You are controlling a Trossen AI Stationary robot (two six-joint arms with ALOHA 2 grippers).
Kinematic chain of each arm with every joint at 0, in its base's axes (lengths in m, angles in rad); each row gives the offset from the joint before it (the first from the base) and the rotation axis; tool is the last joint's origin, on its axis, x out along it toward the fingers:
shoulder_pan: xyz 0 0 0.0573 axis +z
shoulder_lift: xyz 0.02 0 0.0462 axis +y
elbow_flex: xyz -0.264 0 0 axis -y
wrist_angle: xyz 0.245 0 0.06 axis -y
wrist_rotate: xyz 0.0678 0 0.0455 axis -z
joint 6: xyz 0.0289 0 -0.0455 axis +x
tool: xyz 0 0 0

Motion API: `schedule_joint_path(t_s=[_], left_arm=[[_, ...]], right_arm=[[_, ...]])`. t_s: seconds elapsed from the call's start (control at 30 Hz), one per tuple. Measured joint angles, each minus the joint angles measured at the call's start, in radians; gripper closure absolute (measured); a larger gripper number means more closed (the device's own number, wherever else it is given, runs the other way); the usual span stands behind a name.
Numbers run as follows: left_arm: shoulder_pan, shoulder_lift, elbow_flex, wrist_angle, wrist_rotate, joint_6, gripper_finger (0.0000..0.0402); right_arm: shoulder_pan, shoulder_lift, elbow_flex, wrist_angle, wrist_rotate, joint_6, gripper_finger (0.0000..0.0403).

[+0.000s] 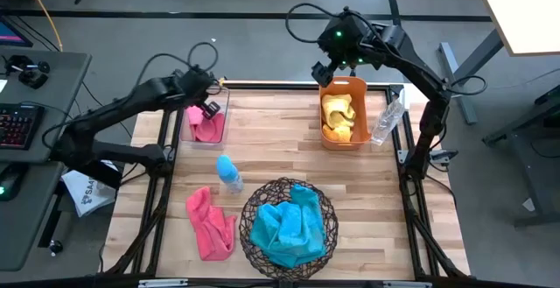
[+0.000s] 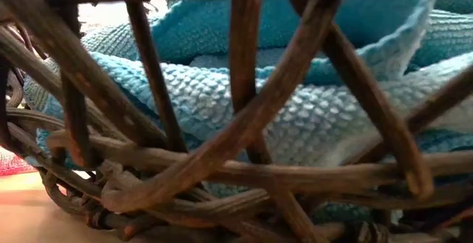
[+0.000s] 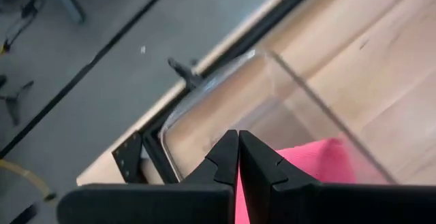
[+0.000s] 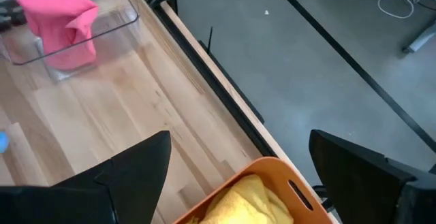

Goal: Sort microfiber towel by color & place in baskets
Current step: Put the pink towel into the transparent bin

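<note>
Grey floor (image 1: 254, 34) surrounds the wooden table (image 1: 280, 161); a desk with keyboard (image 1: 19, 123) stands alongside.

A small light-blue plastic bottle (image 1: 228, 173) lies on the pale wooden desk (image 1: 280, 158); a clear plastic bottle (image 1: 386, 122) rests near the desk's right edge.

Left pincer (image 3: 239, 157) closed, right pincer (image 4: 238, 166) wide.

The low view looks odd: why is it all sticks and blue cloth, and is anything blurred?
Low view: the camera sits right against the round dark-brown twig basket, whose near bars look soft, with teal-blue microfiber towels behind. High view: both appear whole.
</note>
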Motion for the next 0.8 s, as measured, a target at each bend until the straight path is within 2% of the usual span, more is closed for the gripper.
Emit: schedule_joint_path(t_s=[0.1,0.2,0.27,0.33,0.4,0.47,0.53,0.57,0.63,0.8], left_arm=[[-0.019,-0.084,0.001,-0.037,0.002,-0.045,0.0401],[-0.033,-0.141,0.001,-0.154,0.024,-0.126,0.0401],[-0.045,-0.167,0.001,-0.245,0.059,-0.176,0.0401],[-0.067,-0.188,0.000,-0.319,0.135,-0.209,0.0401],[-0.109,-0.212,0.000,-0.350,0.309,-0.200,0.0401],[-0.174,-0.250,0.000,-0.346,0.545,-0.190,0.0401],[-0.269,-0.297,0.000,-0.312,0.757,-0.246,0.0401],[-0.325,-0.321,0.000,-0.280,0.812,-0.305,0.0401],[-0.448,-0.359,0.000,-0.251,0.814,-0.440,0.0401],[-0.773,-0.360,-0.004,-0.294,0.641,-0.717,0.0401]], right_arm=[[0.007,0.000,0.000,-0.005,0.013,0.000,0.0057],[0.010,0.000,0.000,-0.005,0.013,0.000,0.0057],[0.010,0.000,0.000,-0.005,0.013,0.000,0.0057],[0.010,0.000,0.000,-0.005,0.013,0.000,0.0057],[0.010,0.000,0.000,-0.010,0.013,0.000,0.0057],[0.010,0.000,0.000,-0.029,0.013,-0.004,0.0057],[0.010,0.000,0.000,-0.057,0.013,-0.005,0.0057],[0.010,0.000,0.000,-0.069,0.014,-0.005,0.0057],[0.010,0.000,0.000,-0.089,0.027,-0.006,0.0057],[0.009,0.000,0.000,-0.115,0.047,-0.008,0.0057]])
